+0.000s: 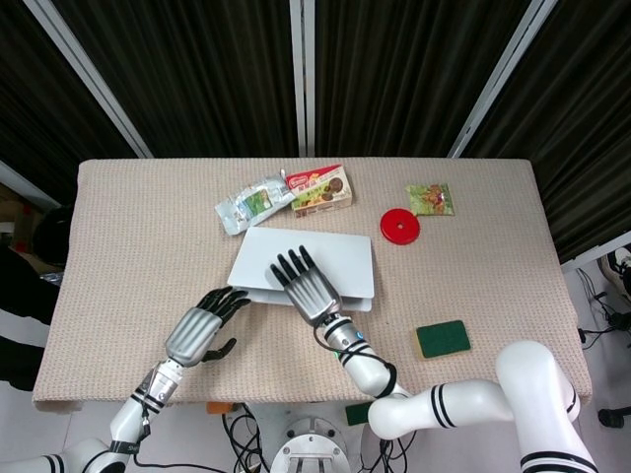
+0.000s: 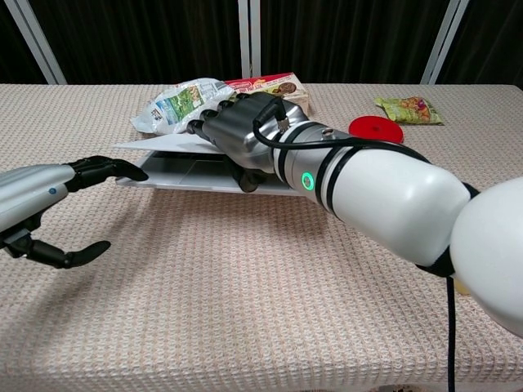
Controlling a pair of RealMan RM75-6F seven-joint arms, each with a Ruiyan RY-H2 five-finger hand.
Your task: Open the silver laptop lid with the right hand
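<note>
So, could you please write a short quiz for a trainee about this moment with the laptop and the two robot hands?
1. True or false: the lid of the silver laptop is already lifted off its base at the front edge.
2. Which robot hand grips the lid? A) left robot hand B) right robot hand C) both
3. Fill in: the round object on the table between the laptop and the green snack packet is a ___ disc.

Key
1. True: the chest view shows a narrow gap under the lid.
2. B; the left robot hand is open beside the laptop's near corner, holding nothing.
3. red
</note>
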